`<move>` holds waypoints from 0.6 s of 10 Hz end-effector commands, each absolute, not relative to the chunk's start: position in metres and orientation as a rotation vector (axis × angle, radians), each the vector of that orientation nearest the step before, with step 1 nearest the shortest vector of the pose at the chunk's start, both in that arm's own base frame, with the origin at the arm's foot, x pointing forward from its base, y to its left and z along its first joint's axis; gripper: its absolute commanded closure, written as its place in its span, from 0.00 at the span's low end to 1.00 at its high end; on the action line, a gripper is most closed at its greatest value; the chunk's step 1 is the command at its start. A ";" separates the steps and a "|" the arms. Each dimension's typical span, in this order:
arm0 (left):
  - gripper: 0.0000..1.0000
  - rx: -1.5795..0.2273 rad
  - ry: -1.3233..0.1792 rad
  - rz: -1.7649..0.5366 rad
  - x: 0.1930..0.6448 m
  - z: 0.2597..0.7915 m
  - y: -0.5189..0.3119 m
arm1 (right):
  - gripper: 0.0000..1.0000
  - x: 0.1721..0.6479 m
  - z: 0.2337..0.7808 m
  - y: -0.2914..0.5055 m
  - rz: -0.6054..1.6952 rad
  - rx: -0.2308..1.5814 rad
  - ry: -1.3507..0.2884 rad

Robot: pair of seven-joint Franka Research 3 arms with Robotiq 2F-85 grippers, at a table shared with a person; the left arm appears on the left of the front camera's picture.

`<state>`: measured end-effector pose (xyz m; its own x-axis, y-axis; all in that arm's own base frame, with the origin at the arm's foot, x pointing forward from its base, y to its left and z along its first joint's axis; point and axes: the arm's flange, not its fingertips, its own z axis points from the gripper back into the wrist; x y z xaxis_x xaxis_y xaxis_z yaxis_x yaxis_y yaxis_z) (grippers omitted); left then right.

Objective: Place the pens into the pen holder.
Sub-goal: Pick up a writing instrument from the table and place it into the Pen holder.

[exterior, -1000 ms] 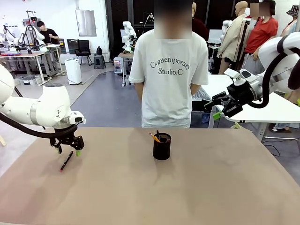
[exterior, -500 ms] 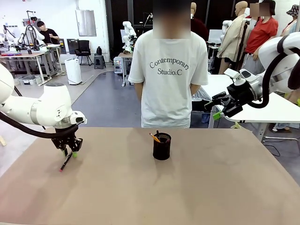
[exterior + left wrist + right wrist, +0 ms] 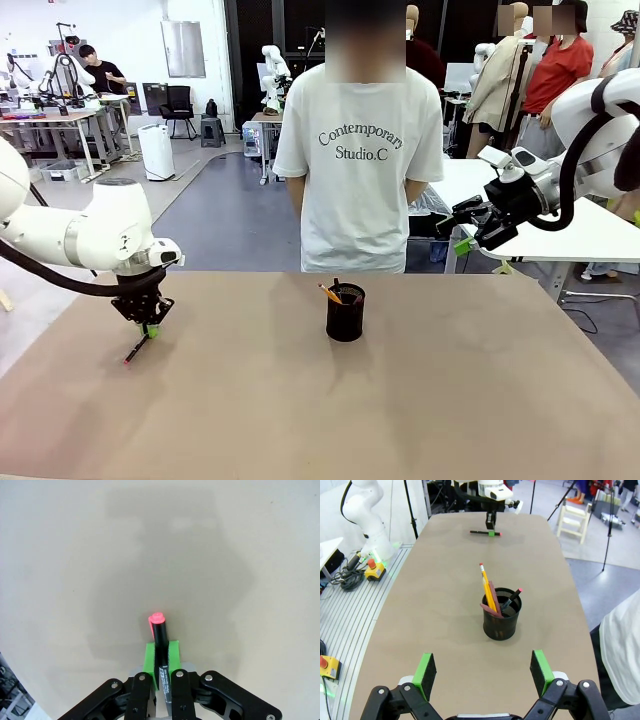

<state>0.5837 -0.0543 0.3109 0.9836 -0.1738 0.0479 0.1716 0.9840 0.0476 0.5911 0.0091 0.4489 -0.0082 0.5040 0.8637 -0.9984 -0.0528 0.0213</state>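
pens are the business here: a black pen with red ends point(image 3: 161, 650) lies on the counter point(image 3: 300, 400) at its left side, pinched between the green pads of the left hand point(image 3: 147, 322). next comes a lift and carry to the pen holder point(image 3: 345, 312) mid-counter (already holding several, per the right wrist view). right hand point(image 3: 470, 228) hangs spread, well off.

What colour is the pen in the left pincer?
Black with a pinkish-red end cap; the pen shows best in the left wrist view, clamped in the left pincer.
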 end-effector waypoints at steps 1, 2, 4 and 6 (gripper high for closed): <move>1.00 -0.004 -0.054 -0.187 0.579 0.314 -0.048 | 0.00 0.591 0.452 0.011 1.445 0.855 -0.784; 1.00 -0.095 -0.054 -0.210 0.581 0.321 -0.044 | 0.00 0.591 0.452 0.011 1.445 0.855 -0.784; 1.00 -0.322 -0.071 -0.331 0.582 0.352 -0.043 | 0.00 0.591 0.452 0.011 1.445 0.855 -0.784; 1.00 -0.485 -0.141 -0.508 0.580 0.379 -0.048 | 0.00 0.591 0.452 0.011 1.445 0.855 -0.784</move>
